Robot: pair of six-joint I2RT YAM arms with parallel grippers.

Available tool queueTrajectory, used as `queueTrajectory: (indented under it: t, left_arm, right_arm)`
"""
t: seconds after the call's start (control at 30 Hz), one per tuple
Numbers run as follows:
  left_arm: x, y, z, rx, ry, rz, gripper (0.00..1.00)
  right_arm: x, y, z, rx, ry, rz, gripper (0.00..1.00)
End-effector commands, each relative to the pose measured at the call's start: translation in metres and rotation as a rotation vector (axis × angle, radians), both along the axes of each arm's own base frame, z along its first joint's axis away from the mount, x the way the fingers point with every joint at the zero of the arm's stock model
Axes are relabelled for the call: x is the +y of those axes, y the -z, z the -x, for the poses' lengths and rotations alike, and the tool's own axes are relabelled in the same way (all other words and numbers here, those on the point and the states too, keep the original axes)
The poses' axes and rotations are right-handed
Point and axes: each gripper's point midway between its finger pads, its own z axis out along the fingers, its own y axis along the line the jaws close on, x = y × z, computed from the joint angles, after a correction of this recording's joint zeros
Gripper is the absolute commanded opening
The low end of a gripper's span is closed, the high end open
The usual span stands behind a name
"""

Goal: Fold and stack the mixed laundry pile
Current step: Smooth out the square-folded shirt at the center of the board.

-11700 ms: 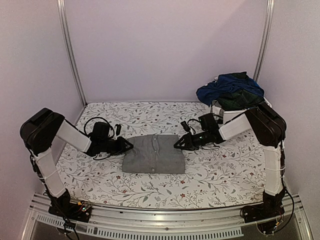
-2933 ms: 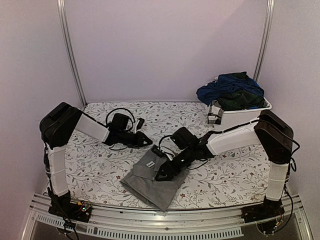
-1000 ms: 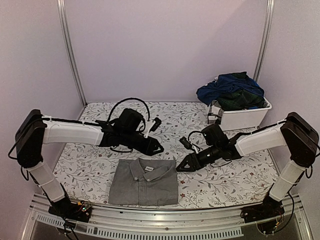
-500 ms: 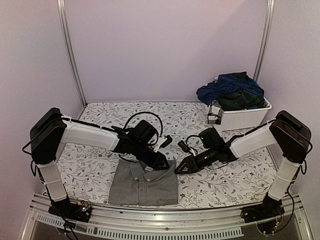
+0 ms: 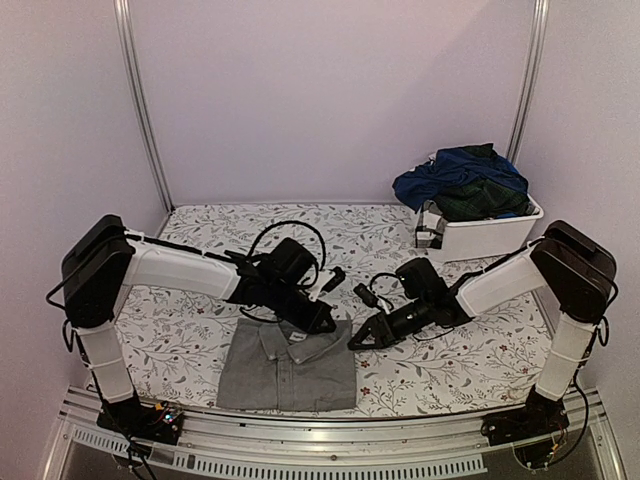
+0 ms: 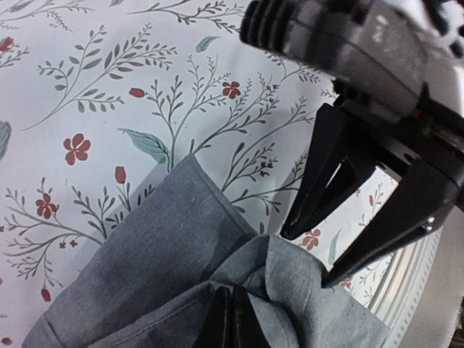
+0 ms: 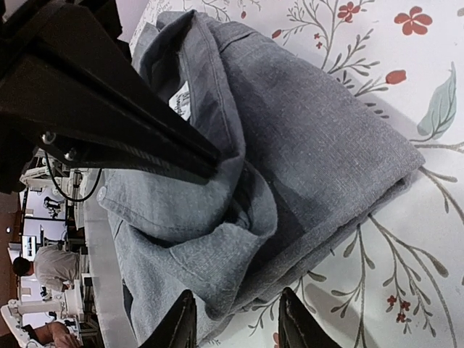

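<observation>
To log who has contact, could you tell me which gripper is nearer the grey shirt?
Left. The left gripper is shut on a fold of the grey shirt near its collar; the right gripper is open beside its right edge.

Near front edge of tabletop (image 5: 450, 350), middle-left: folded shirt (image 5: 288, 365). On shirt's back right corner: left tool (image 5: 322, 322). Just right of shirt, tips at its edge: right tool (image 5: 358, 342). At back right corner: bin (image 5: 490, 235), clothes heap (image 5: 460, 180) in it.

L arm (image 5: 180, 270) reaches low twd centre, L hand (image 5: 322, 325) pinched shut on grey shirt (image 5: 285, 365). R arm (image 5: 490, 285) low, R hand (image 7: 235, 322) fingers apart.
</observation>
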Motion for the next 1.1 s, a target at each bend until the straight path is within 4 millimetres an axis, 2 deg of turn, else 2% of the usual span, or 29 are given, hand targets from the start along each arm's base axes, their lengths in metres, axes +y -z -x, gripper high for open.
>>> queueTrajectory:
  t: [0.0,0.13,0.2,0.3,0.33,0.37,0.43,0.47,0.57,0.6,0.63,0.7,0.8,0.93,1.07]
  left_arm:
    - [0.010,-0.045,-0.024,-0.132,-0.109,0.078,0.00]
    - [0.029,-0.062,-0.045,-0.218,-0.222,0.100,0.00]
    - [0.034,-0.062,-0.052,-0.231,-0.247,0.106,0.00]
    - [0.032,-0.053,-0.057,-0.222,-0.248,0.090,0.00]
    - [0.033,-0.048,-0.059,-0.215,-0.256,0.072,0.07]
    - [0.036,-0.044,-0.062,-0.211,-0.269,0.056,0.20]
    - [0.049,-0.042,-0.067,-0.215,-0.325,0.042,0.38]
    - [0.059,-0.046,-0.069,-0.218,-0.359,0.049,0.42]
    - [0.095,-0.055,-0.071,-0.201,-0.448,0.086,0.45]
    - [0.107,-0.062,-0.068,-0.205,-0.472,0.102,0.46]
    - [0.120,-0.063,-0.065,-0.204,-0.498,0.096,0.47]
    - [0.144,-0.059,-0.054,-0.190,-0.545,0.079,0.52]
    - [0.176,-0.042,-0.038,-0.120,-0.613,0.053,0.53]
    - [0.202,-0.017,-0.021,-0.044,-0.679,0.023,0.55]
    - [0.215,0.000,-0.021,0.029,-0.730,0.030,0.59]
  right_arm:
    - [0.008,-0.004,-0.003,-0.009,-0.011,-0.031,0.34]
    - [0.008,-0.004,-0.004,-0.011,-0.009,-0.032,0.28]
    - [0.009,-0.006,-0.006,-0.015,-0.006,-0.034,0.23]
    - [0.010,-0.007,-0.010,-0.026,0.007,-0.031,0.13]
    - [0.010,-0.007,-0.011,-0.029,0.014,-0.027,0.09]
    - [0.010,-0.007,-0.013,-0.033,0.021,-0.024,0.06]
    - [0.008,-0.005,-0.020,-0.049,0.056,0.003,0.00]
    - [0.006,-0.004,-0.023,-0.052,0.072,0.018,0.00]
    - [-0.001,-0.001,-0.028,-0.066,0.100,0.055,0.00]
    - [-0.003,-0.001,-0.028,-0.073,0.102,0.066,0.01]
    - [-0.005,-0.001,-0.027,-0.079,0.100,0.077,0.08]
    - [-0.008,-0.004,-0.029,-0.104,0.100,0.095,0.25]
    - [-0.005,-0.011,-0.034,-0.126,0.095,0.093,0.41]
    - [0.007,-0.013,-0.041,-0.125,0.070,0.074,0.45]
    - [0.016,-0.005,-0.047,-0.100,0.057,0.075,0.48]
